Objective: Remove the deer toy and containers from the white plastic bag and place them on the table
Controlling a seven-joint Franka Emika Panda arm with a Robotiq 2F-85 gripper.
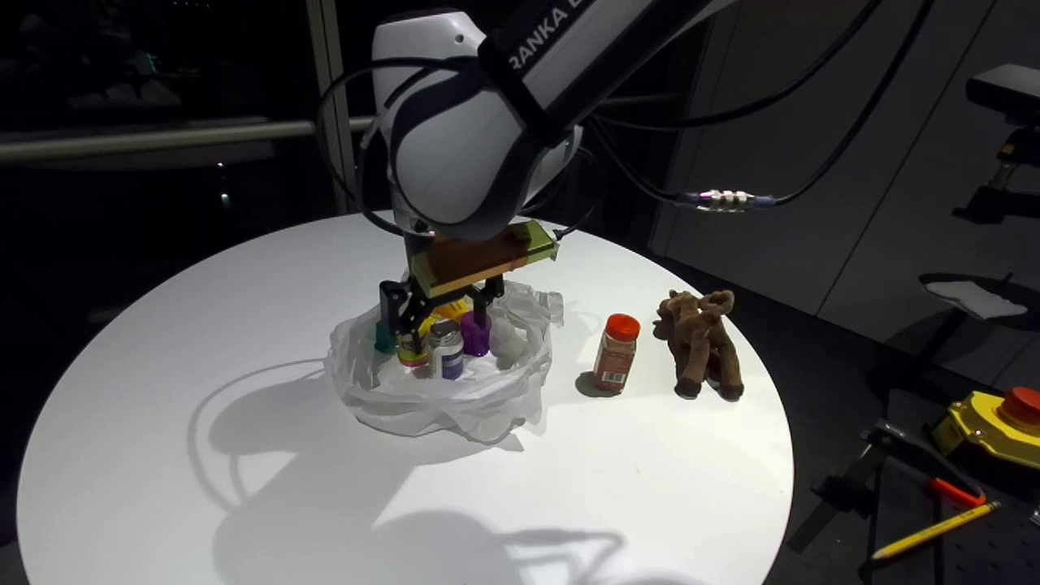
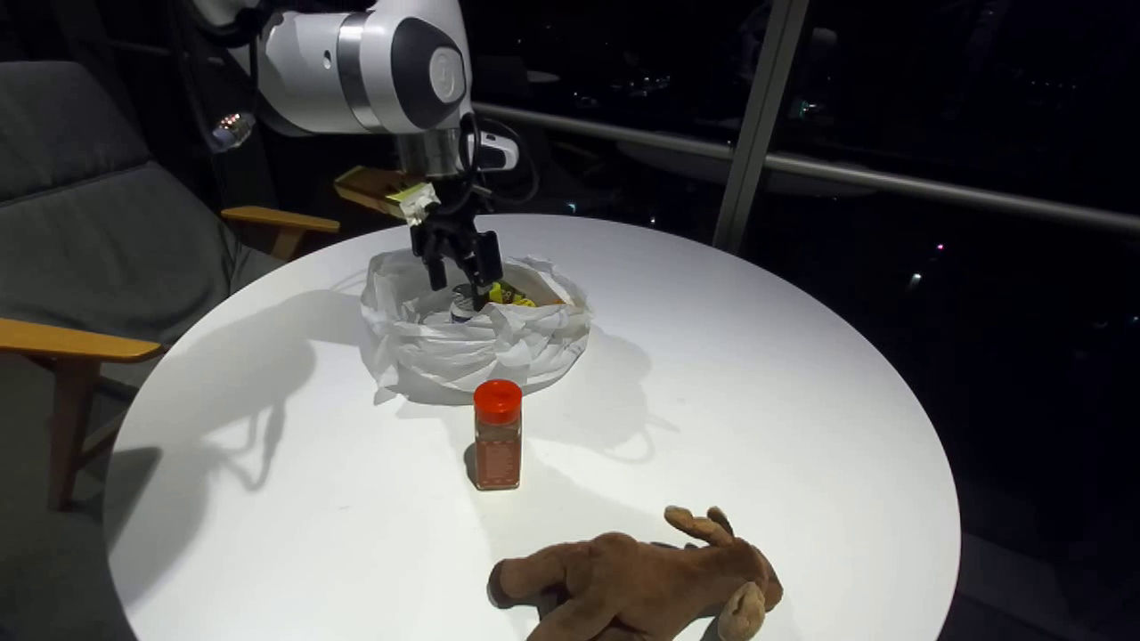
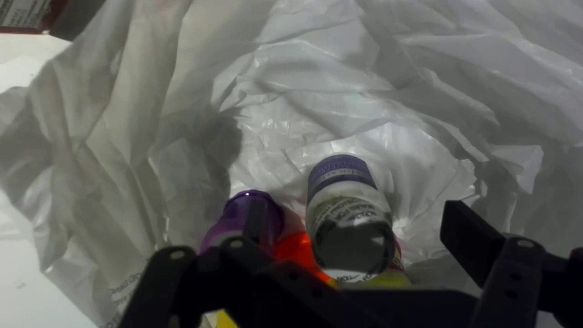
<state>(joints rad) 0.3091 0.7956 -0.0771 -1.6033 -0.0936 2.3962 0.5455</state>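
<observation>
My gripper (image 3: pixel 362 234) reaches down over the mouth of the white plastic bag (image 1: pixel 455 414), jaws wide apart. Between its fingers in the wrist view is a grey-white jar (image 3: pixel 350 214) with a purple-blue label, a gap showing on its right side. The left finger overlaps a purple container (image 3: pixel 237 218); contact cannot be told. An orange-red container (image 3: pixel 294 253) is partly covered. Yellow (image 1: pixel 413 351) and green (image 1: pixel 384 337) containers are also inside the bag. Outside on the white table (image 1: pixel 650 471) stands a red-capped container (image 2: pixel 497 436). The brown deer toy (image 1: pixel 703 345) lies beyond it.
The bag's crumpled rim rises around the containers and the lowered fingers. A grey chair with a wooden armrest (image 2: pixel 76 340) is close to the table edge. A yellow box with a red button (image 1: pixel 995 426) and a pencil (image 1: pixel 934 530) lie off the table.
</observation>
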